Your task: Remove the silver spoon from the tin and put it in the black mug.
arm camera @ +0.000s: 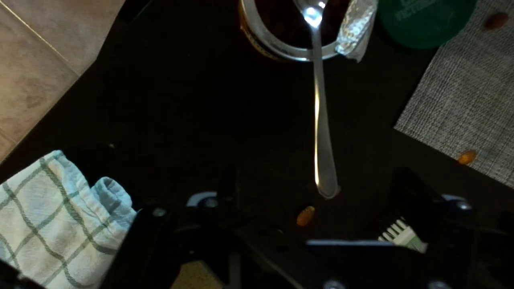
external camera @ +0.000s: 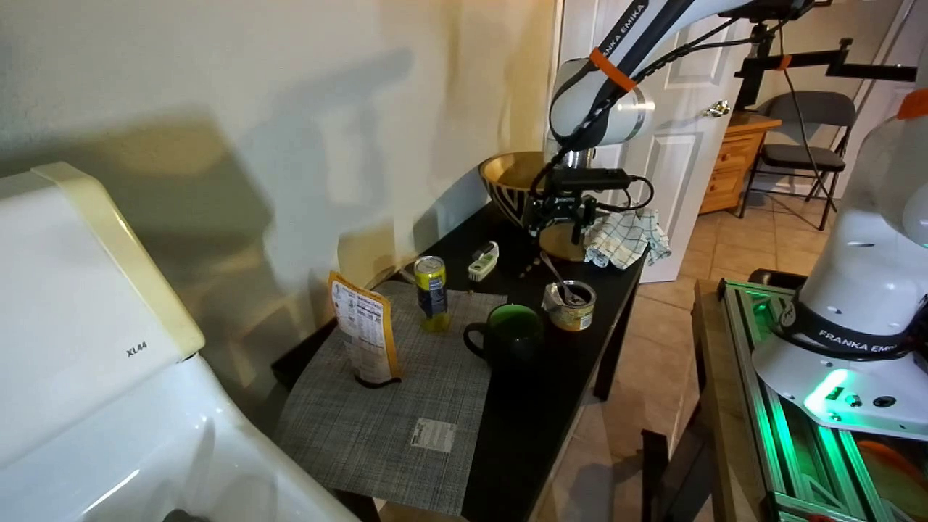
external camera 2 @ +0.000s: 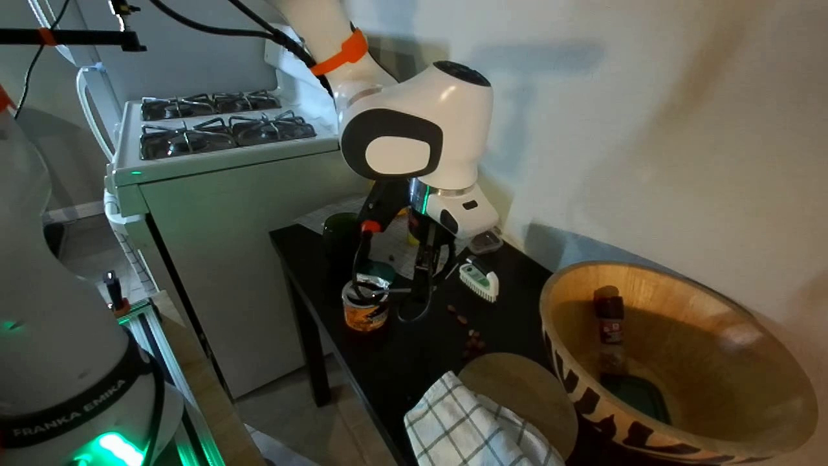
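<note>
The transfer itself is not yet begun, by the look of things: the silver spoon is in the tin, its bowl inside and its handle leaning out across the rim. In the wrist view the end effector is spread, its two sides well apart, with the handle's tip showing between them and no contact to be seen; lining up for the grasp seems the step in hand. Left to do: grip, lift clear, and lower the spoon into the black mug, which stands near the tin on the tabletop
</note>
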You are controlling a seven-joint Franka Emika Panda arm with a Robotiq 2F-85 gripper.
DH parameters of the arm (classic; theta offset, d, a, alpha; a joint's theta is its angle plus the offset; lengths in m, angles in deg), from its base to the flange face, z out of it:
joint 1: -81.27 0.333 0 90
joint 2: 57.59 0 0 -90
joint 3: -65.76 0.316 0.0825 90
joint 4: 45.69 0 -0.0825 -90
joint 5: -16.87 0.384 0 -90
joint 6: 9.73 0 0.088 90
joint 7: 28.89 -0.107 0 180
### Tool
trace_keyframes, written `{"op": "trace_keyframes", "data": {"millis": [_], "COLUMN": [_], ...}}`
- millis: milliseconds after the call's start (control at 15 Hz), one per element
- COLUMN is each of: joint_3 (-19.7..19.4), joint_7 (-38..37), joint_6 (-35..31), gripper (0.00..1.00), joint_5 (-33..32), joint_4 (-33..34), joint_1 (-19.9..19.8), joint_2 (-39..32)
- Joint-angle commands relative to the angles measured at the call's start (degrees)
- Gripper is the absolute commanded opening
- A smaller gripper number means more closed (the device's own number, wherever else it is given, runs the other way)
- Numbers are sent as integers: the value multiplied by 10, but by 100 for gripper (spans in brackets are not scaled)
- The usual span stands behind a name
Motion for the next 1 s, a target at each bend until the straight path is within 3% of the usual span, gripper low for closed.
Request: {"op": "trace_keyframes", "data": {"millis": [0, 733, 933], "joint_3": [1, 9, -3], "joint_7": [-1, -93, -146], "joint_6": [1, -40, -56], "gripper": [97, 100, 88], "joint_5": [-1, -13, -45], "joint_4": [1, 33, 45], "joint_1": [-1, 23, 40], "joint_2": [0, -69, -97]}}
